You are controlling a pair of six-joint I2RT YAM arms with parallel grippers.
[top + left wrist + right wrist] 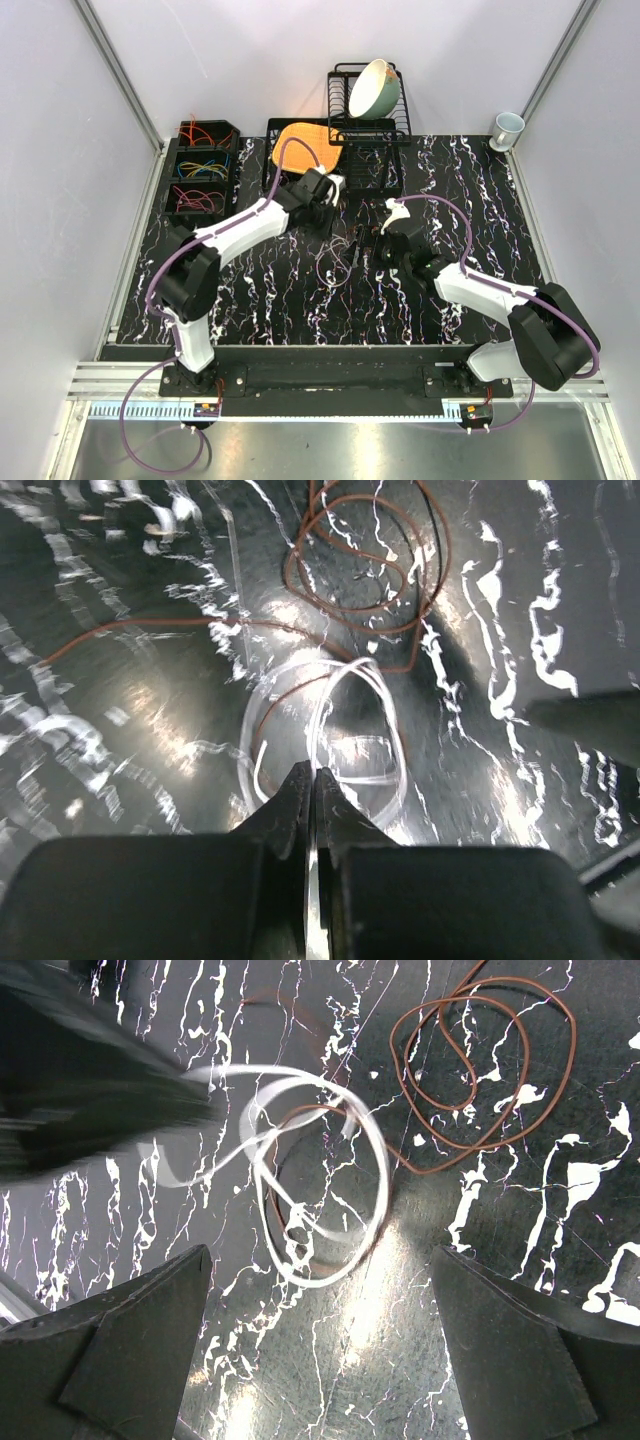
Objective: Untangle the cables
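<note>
A white cable [385, 720] lies in a loose coil on the black marbled table, with a thin brown cable [360, 575] looped beside it and partly under it. My left gripper [312, 772] is shut on a strand of the white cable at the coil's near edge. My right gripper [322, 1251] is open and empty, hovering over the same white coil [375, 1150]. The brown loops [480, 1070] lie to its upper right. In the top view both grippers, left [335, 218] and right [372, 240], meet over the cables [335, 265] at the table's centre.
Three black bins [200, 167] at the back left hold red, blue, yellow and pink wires. An orange board [305, 145], a dish rack [368, 150] with a green bowl [375, 88], and a mug [507, 128] stand at the back.
</note>
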